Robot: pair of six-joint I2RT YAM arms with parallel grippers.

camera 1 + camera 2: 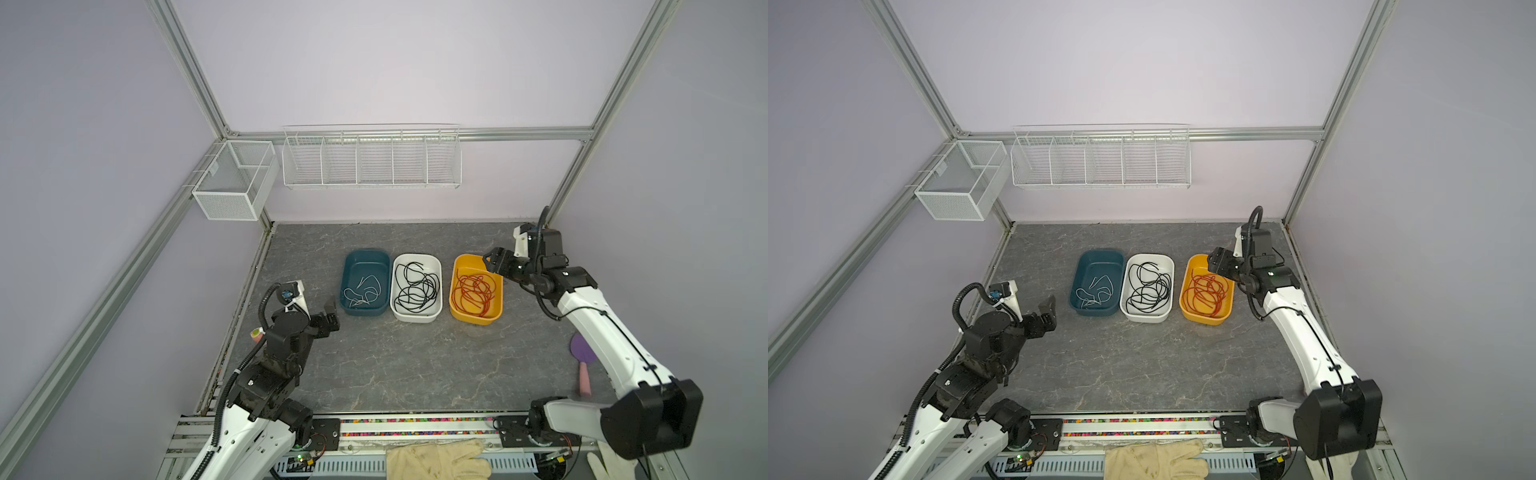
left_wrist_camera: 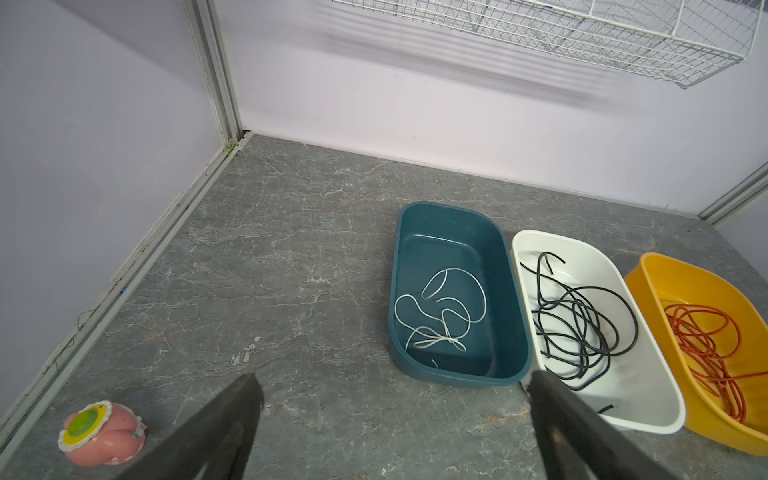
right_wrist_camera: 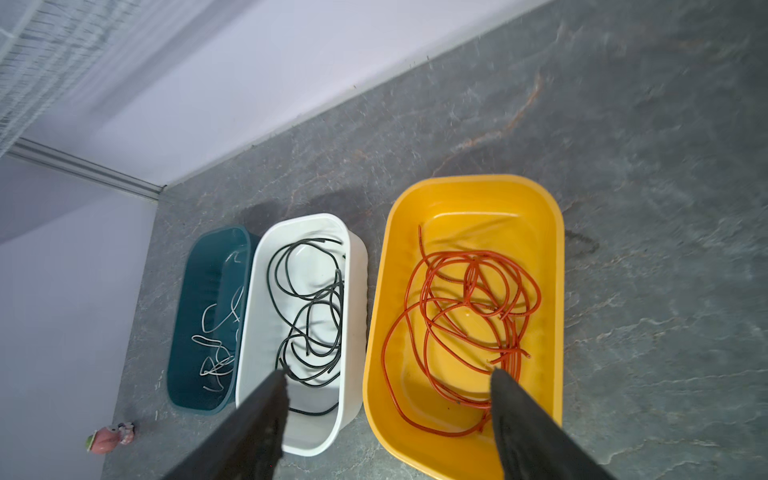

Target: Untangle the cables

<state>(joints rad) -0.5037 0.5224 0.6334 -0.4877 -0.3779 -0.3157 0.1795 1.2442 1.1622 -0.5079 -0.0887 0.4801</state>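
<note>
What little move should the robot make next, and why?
Probably raise the right tool away from the yellow bin. Its jaws stand open and empty, and the red cable lies inside that bin, with the black cable in the white bin and the white cable in the teal bin.

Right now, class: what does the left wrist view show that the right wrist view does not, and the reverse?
Left wrist only: the left gripper, open, and both long sides of the teal bin. Right wrist only: the right gripper, open, and both long sides of the yellow bin. Both: the white cable, the black cable in the white bin, the red cable, and the pink toy.
</note>
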